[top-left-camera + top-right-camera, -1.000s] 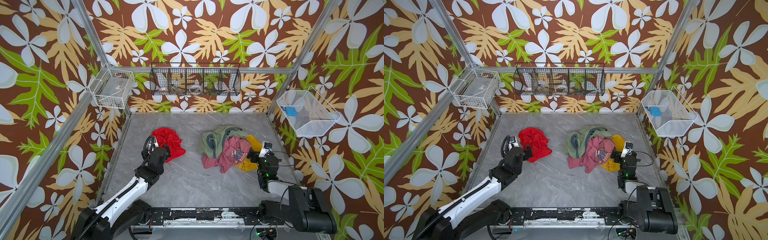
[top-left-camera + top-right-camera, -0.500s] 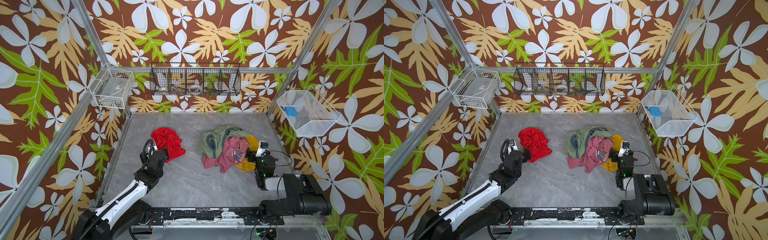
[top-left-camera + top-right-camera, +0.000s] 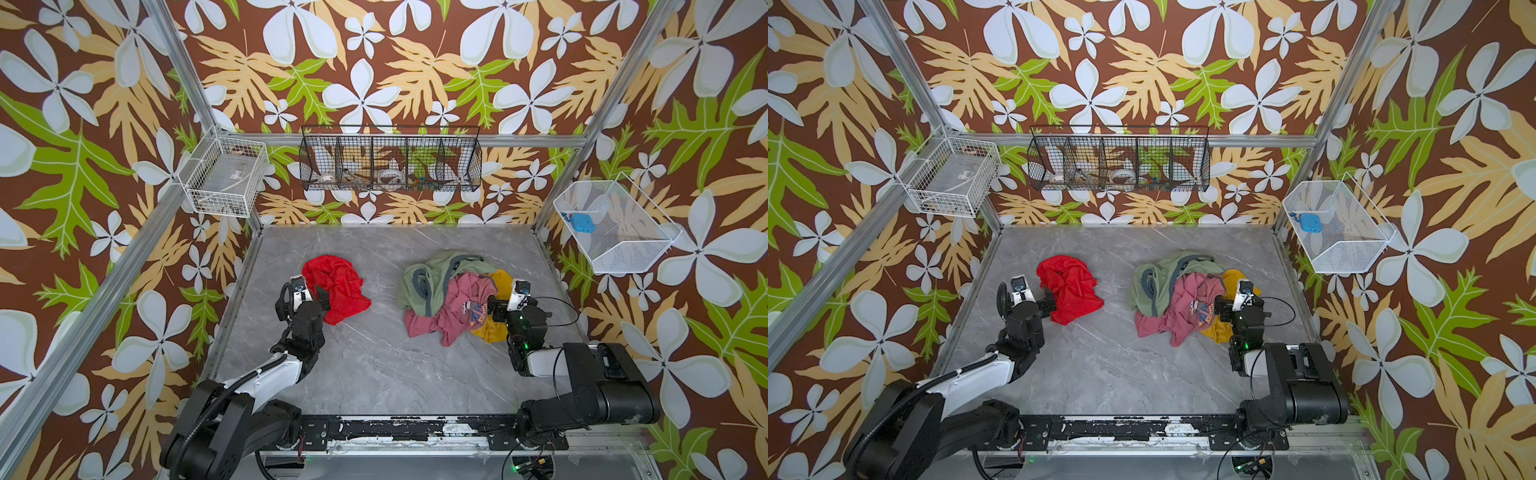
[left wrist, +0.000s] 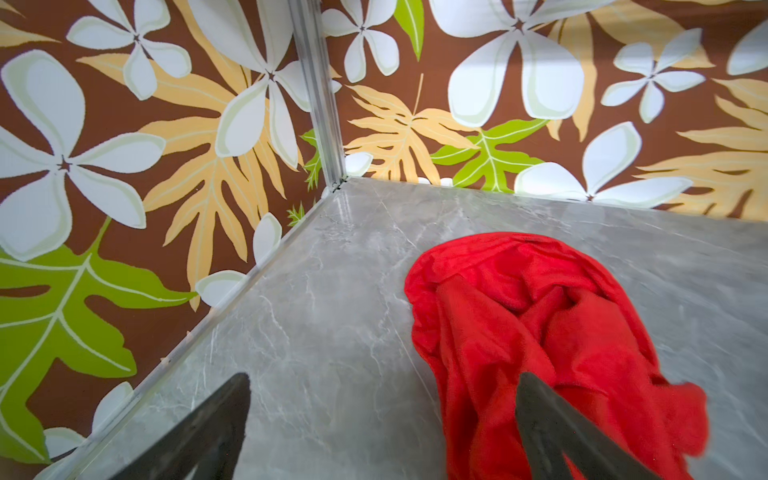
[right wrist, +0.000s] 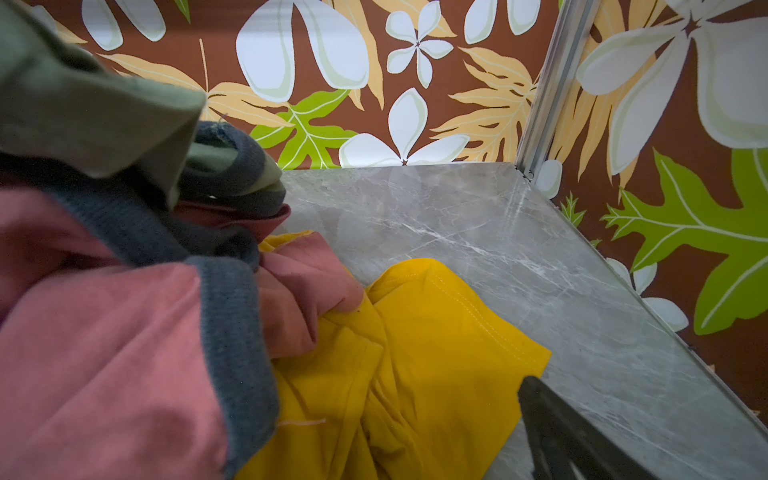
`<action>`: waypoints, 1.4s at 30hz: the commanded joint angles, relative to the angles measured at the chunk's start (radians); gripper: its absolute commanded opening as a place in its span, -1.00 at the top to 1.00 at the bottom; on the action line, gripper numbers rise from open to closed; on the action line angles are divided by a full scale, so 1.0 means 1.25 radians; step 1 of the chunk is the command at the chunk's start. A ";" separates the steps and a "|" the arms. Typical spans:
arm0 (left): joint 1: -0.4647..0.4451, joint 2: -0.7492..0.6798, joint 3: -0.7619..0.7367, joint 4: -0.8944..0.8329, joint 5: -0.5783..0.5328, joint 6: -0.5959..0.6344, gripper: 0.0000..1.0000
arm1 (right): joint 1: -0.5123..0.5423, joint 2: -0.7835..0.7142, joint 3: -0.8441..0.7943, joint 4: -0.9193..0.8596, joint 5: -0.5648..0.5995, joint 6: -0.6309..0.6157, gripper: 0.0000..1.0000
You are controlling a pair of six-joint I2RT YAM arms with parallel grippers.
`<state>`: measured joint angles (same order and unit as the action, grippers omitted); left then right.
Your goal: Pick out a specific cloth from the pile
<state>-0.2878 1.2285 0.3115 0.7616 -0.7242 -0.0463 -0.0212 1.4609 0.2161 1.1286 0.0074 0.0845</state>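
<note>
On my left, the left gripper (image 4: 382, 395) stands spread wide, holding nothing. Its wrist view cuts both fingers (image 4: 224, 415) off at the frame edge. One finger crosses the near edge of the cloth (image 3: 336, 286), but I cannot tell whether it touches. The cloth, bright red and crumpled, lies alone on the desk (image 3: 374, 365), well apart from the pile (image 3: 440, 291). At the pile's right edge sits the right gripper (image 3: 495, 308), also spread, with the yellow cloth (image 5: 436, 332) and pink shirt (image 5: 104, 353) between its jaws. The shirt hides one finger from the wrist camera, and I see nothing pinched.
</note>
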 commanded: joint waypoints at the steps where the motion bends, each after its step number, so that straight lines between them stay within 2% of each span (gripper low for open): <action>1: 0.032 0.040 -0.056 0.240 0.032 0.014 -1.00 | 0.000 0.001 0.003 0.005 0.003 -0.009 -0.99; 3: 0.060 0.051 -0.120 0.347 0.114 0.001 -1.00 | 0.000 0.001 0.003 0.006 0.003 -0.009 -0.99; 4: 0.071 0.076 -0.158 0.446 0.139 0.006 -1.00 | 0.000 0.002 0.004 0.006 0.004 -0.009 -0.99; 6: 0.078 0.093 -0.188 0.483 0.207 0.006 -0.98 | 0.000 0.001 0.003 0.005 0.004 -0.009 -0.99; 7: 0.079 0.127 -0.195 0.552 0.251 0.036 -0.93 | 0.000 0.001 0.003 0.006 0.003 -0.009 -0.99; 8: 0.080 0.135 -0.192 0.556 0.246 0.044 -0.93 | 0.001 0.001 0.003 0.006 0.003 -0.008 -0.99; 9: 0.081 0.110 -0.178 0.486 0.237 0.027 -0.95 | 0.000 0.001 0.003 0.005 0.004 -0.008 -0.99; 10: 0.093 0.102 -0.161 0.435 0.253 0.010 -0.94 | 0.001 0.001 0.003 0.006 0.003 -0.009 -0.99; 12: 0.119 0.122 -0.142 0.439 0.289 0.002 -0.93 | 0.000 0.001 0.003 0.006 0.004 -0.009 -0.99; 14: 0.135 0.108 -0.128 0.382 0.307 -0.019 -0.93 | 0.001 0.001 0.003 0.006 0.004 -0.009 -0.99; 16: 0.136 0.117 -0.135 0.414 0.305 -0.015 -0.92 | 0.002 0.001 0.003 0.006 0.004 -0.009 -0.99; 17: 0.136 0.112 -0.133 0.401 0.302 -0.020 -1.00 | 0.001 0.001 0.003 0.005 0.004 -0.009 -0.99; 42: 0.136 0.115 -0.134 0.410 0.311 -0.015 -1.00 | 0.001 0.001 0.003 0.006 0.005 -0.007 -0.99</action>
<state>-0.1192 1.3716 0.1413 1.2461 -0.3359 -0.0589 -0.0200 1.4609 0.2165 1.1282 0.0078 0.0780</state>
